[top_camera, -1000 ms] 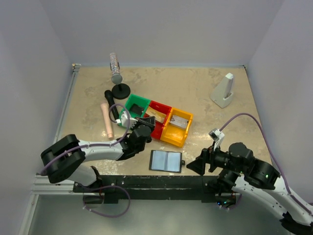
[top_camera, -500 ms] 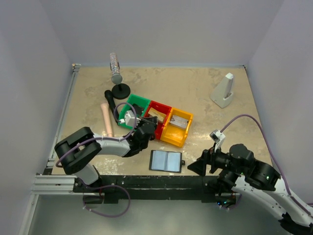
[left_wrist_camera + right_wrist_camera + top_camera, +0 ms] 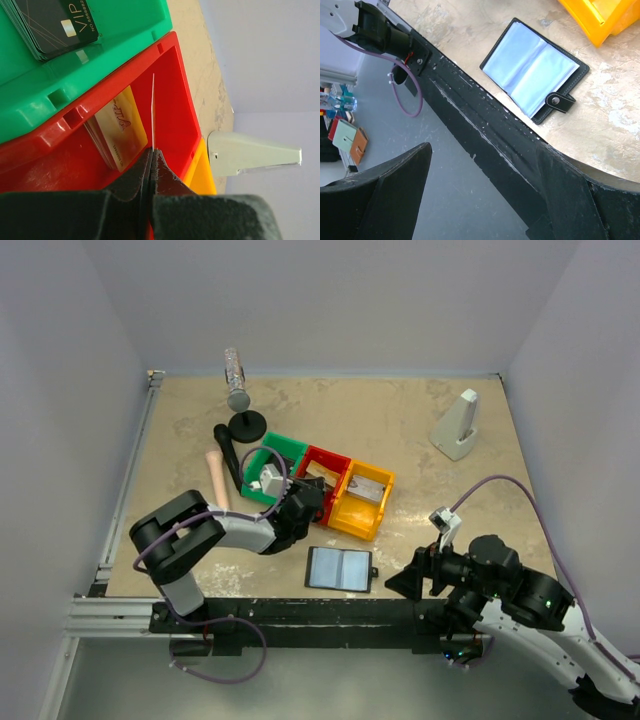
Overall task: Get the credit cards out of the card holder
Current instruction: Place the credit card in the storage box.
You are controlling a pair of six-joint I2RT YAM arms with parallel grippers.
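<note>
**Now the left arm carries a card over the red bin**

Over the last second the left arm folds in towards the middle of the table. Its elbow swings towards 3 o'clock, and the left gripper (image 3: 152,152) moves from the green bin (image 3: 100,75) side to above the red bin (image 3: 175,65). Its jaws are pinched tight on a thin card (image 3: 153,110), seen edge-on and upright over the gold cards (image 3: 120,127) already lying there. The right gripper (image 3: 482,150) barely shifts; it hangs spread wide and empty at the near edge.

The card holder (image 3: 339,569) lies open and flat at 6 o'clock, with the bins just past it towards 12. We judge this card is ready to drop. We cannot tell whether more cards sit in the holder's glossy sleeves.
</note>
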